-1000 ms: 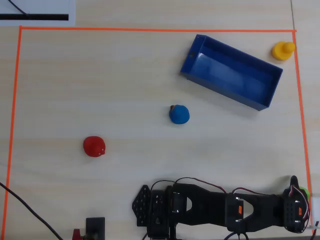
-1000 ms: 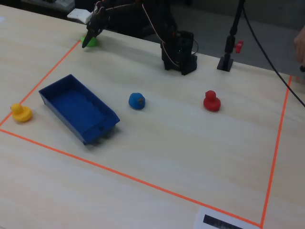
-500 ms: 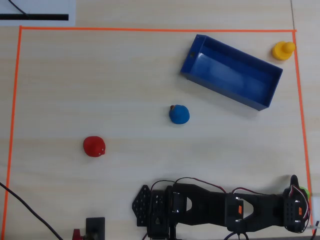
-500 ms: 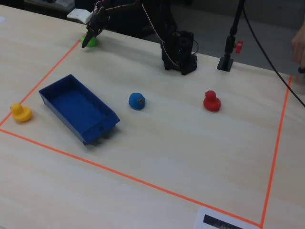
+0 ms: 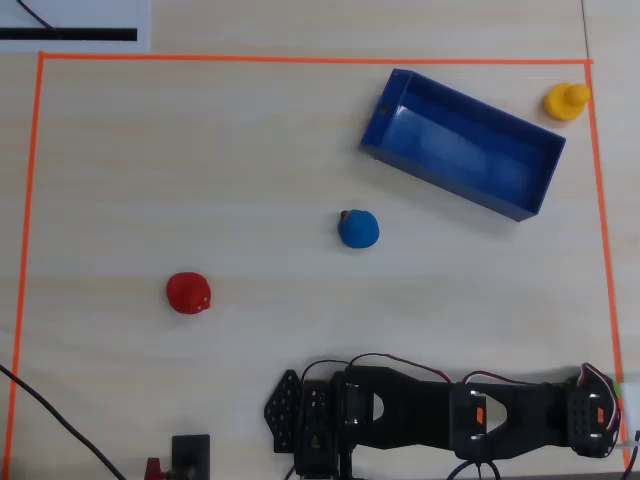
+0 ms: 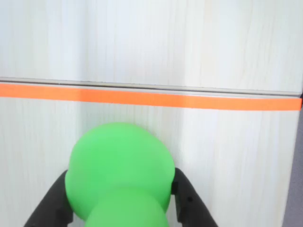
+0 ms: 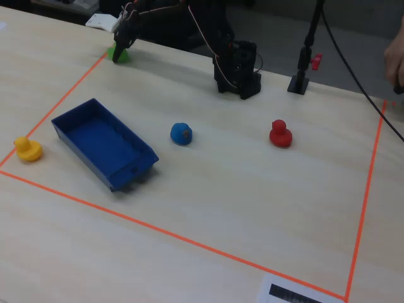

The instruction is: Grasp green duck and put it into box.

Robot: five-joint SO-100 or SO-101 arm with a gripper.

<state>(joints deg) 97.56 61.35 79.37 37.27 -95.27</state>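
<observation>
The wrist view is filled at its bottom by the green duck (image 6: pixel 118 165), which rests on the pale wood just inside the orange tape. My gripper (image 6: pixel 120 174) has one black finger against each side of it and is shut on it. In the overhead view the gripper (image 5: pixel 600 385) is at the bottom right corner, and only a sliver of the green duck (image 5: pixel 617 388) shows beside it. In the fixed view the gripper (image 7: pixel 118 49) covers most of the green duck (image 7: pixel 120 56). The blue box (image 5: pixel 462 143) lies open at the upper right, far from the gripper.
A blue duck (image 5: pixel 358 228) sits mid-table, a red duck (image 5: pixel 188 293) to the left and a yellow duck (image 5: pixel 567 101) beside the box. Orange tape (image 5: pixel 300 59) frames the work area. The arm's base (image 5: pixel 315 420) and a camera stand (image 7: pixel 302 79) are at the near edge.
The gripper has dropped lower over the green duck, hiding most of it in the overhead view. The other ducks and the box have not moved.
</observation>
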